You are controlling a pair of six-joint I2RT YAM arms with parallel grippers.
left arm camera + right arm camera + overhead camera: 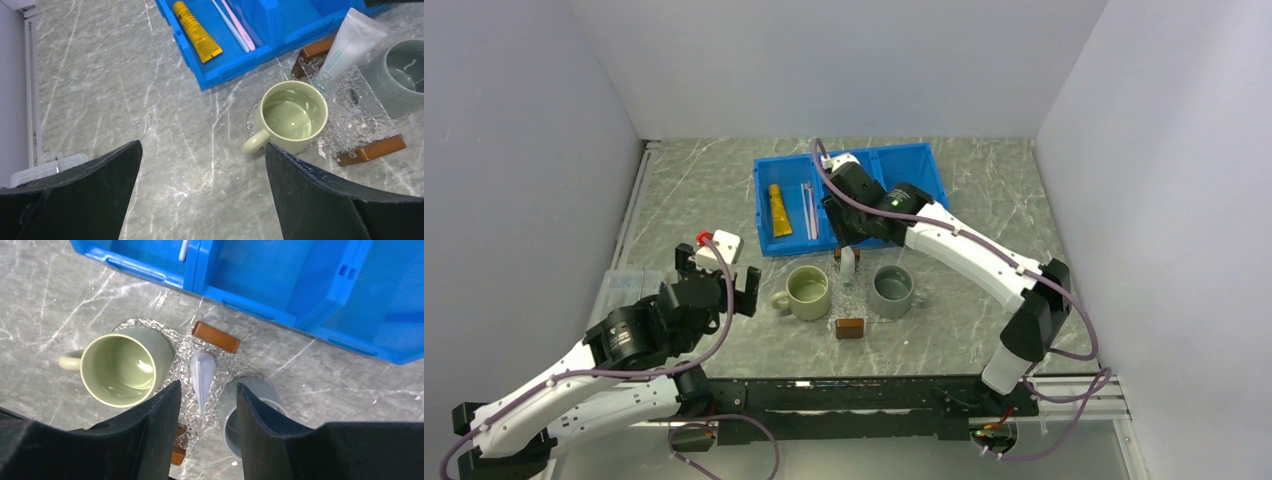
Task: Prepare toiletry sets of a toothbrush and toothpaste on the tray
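Right pincer [207,388]: fingers part-way apart, gripping nothing.
White toothpaste [201,372]: directly under its gap, on the tray [226,364] — upright.
Grey mug [250,405]: right of the gap, half hidden by a finger.
Left pincer [202,147]: wide, empty.
Yellow toothpaste [196,31], toothbrush [239,27]: far ahead of it — in the blue bin [280,30], cut off at the frame's top.

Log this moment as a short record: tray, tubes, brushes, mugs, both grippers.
tray: clear, brown handles; white tube on it, no brush yet
white tube: standing between the two mugs
yellow tube: in the bin, left compartment
brushes: two, beside the yellow tube
mugs: green mug and grey mug, either side of the white tube
right gripper: above the white tube, fingers apart, holding nothing
left gripper: wide open, empty, left of the green mug
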